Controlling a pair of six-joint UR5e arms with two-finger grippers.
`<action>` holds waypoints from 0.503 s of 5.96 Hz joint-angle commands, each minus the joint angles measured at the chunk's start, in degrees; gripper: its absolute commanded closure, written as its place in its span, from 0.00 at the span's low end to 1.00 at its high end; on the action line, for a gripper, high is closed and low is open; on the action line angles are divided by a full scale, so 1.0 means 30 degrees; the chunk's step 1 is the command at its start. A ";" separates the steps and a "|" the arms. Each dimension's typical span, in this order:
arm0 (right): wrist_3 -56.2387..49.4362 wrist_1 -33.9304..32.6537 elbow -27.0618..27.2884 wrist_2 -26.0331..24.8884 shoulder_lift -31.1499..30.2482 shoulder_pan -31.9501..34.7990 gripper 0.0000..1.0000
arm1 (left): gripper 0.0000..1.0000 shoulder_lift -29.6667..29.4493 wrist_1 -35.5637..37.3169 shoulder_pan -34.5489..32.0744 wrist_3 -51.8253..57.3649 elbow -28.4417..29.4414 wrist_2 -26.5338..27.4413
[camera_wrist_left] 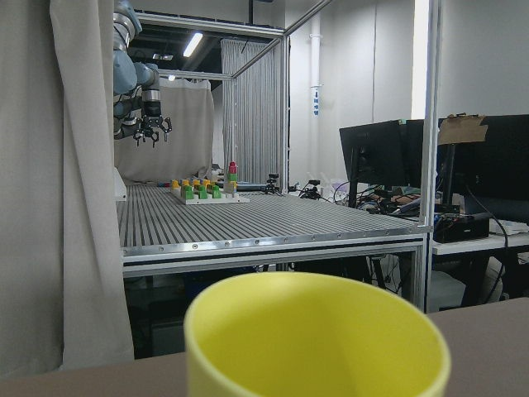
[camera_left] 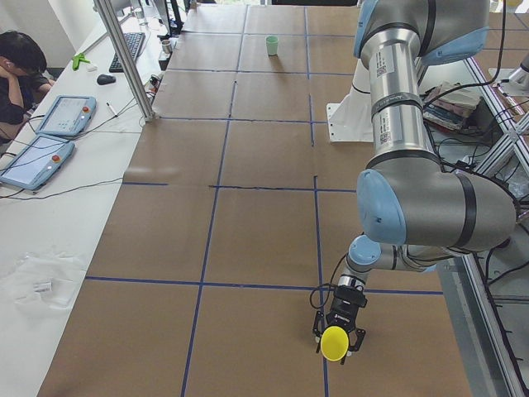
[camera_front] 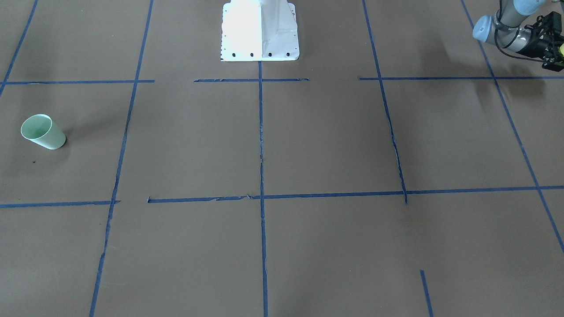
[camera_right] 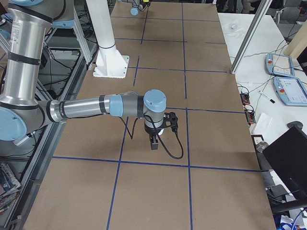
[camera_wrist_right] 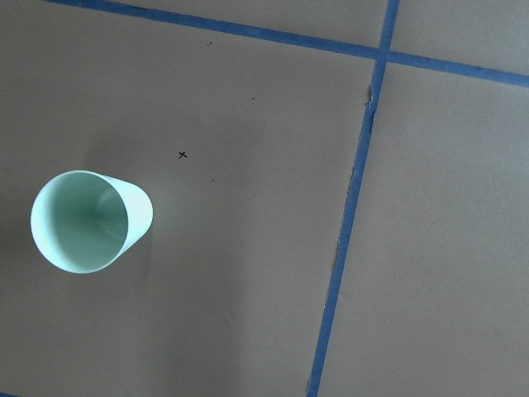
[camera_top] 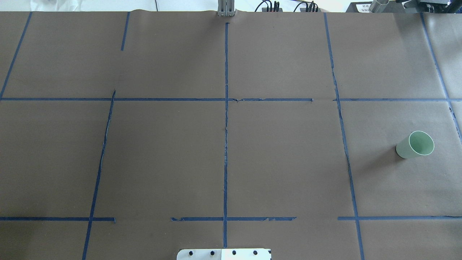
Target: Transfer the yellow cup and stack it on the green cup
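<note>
Left hand [camera_left: 336,338] grips yellow cup [camera_left: 334,345] upright near left robot-side corner of counter [camera_top: 162,151]; right hand [camera_right: 153,143], grip unreadable, hovers over green cup [camera_top: 415,144] near right edge; best carried level, lowered centred.

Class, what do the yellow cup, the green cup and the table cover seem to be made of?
The yellow cup: likely plastic, smooth, even opaque colour, rounded moulded rim. The green cup: likely plastic too, thin pale rim, smooth wall. The table cover: probably brown paper, matt, without glare.
</note>
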 commanded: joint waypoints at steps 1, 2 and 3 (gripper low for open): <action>0.0036 -0.0028 -0.0033 0.0427 -0.0021 -0.0002 0.00 | 0.46 0.0082 -0.1857 -0.2967 0.3144 0.0722 0.2478; 0.0066 -0.0029 -0.0062 0.0692 -0.0050 -0.0002 0.00 | 0.46 -0.0238 -0.2592 -0.5279 0.5426 0.0725 0.3827; 0.0066 -0.0029 -0.0149 0.0724 -0.0022 -0.0002 0.00 | 0.45 -0.0909 -0.3934 -0.8203 0.8640 0.0725 0.5522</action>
